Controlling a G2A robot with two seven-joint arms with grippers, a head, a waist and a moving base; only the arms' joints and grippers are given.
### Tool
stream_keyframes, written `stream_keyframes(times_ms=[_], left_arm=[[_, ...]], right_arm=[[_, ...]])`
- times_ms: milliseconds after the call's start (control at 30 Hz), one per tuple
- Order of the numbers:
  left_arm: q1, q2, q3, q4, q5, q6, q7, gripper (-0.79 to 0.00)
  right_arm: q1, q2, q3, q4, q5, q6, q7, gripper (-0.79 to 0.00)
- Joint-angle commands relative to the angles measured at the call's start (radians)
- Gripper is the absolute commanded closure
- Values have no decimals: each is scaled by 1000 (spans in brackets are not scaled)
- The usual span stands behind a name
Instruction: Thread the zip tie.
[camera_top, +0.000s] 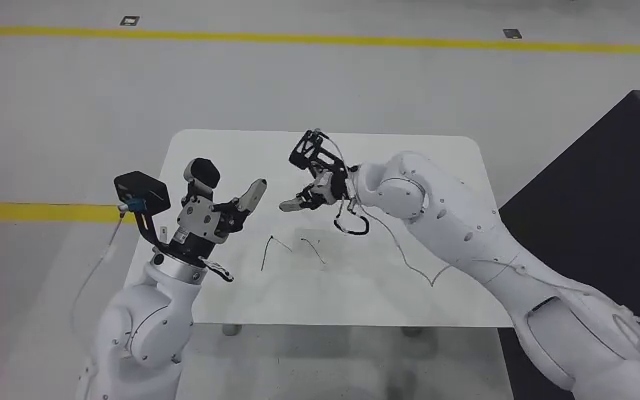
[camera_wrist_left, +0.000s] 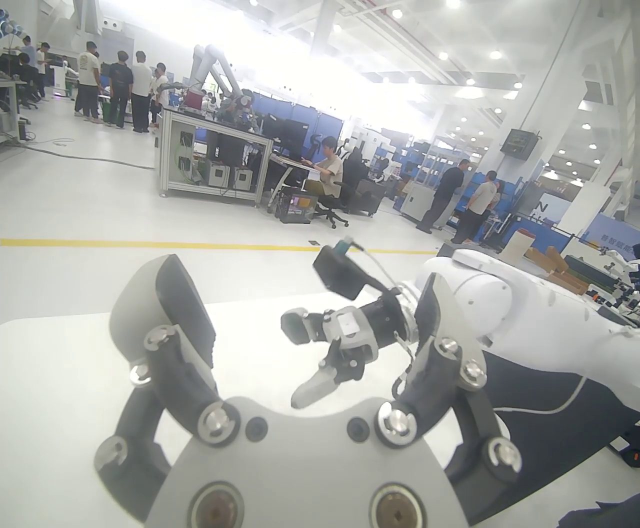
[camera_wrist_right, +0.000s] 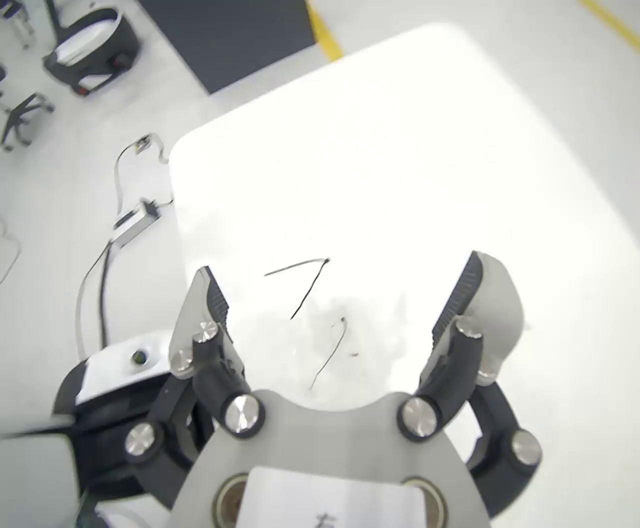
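The biggest thing on my screens is the pale grey floor (camera_top: 90, 110) with its yellow painted lines. To the right lies a black rectangular patch of flooring (camera_top: 590, 190). On the floor stands the white rectangular desk with rounded corners (camera_top: 430, 165).

Two white arms come in over the desk from the near side. The left arm (camera_top: 150, 310) rises at the desk's near left corner. The right arm (camera_top: 470, 230) stretches in from the right, across the desk top.

The left tool (camera_top: 230, 183) is held up over the left part of the desk and points across at the other one. Its two fingers are spread wide with nothing between them. The right tool (camera_wrist_right: 340, 267) hangs above the middle of the desk, tipped down toward the surface. Its fingers are spread wide too, and it holds nothing. The two tools are near each other but apart.

Both task pieces lie flat on the desk between the arms, toward the near edge, and neither tool touches them. On my right wrist feed they sit in the gap between the spread fingers. The bent thin black plastic zip tie (camera_wrist_right: 310, 289) is folded into a sharp V. The curved thin black plastic zip tie (camera_wrist_right: 331, 356) lies just beside it, on the right arm's side, and the two do not touch.
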Motion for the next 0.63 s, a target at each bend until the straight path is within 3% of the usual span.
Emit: stream_keyframes(times_ms=[0, 100, 200, 600], left_arm=[[0, 0, 0, 0, 0, 0, 0, -785], [0, 0, 0, 0, 0, 0, 0, -785], [0, 0, 0, 0, 0, 0, 0, -785], [0, 0, 0, 0, 0, 0, 0, -785]], right_arm=[[-142, 61, 126, -175, -84, 74, -42, -785], [-320, 130, 318, -366, -135, 94, -62, -785], [-430, 172, 476, -496, -149, 64, -11, -785], [-436, 174, 487, -506, -149, 63, -1, -785]])
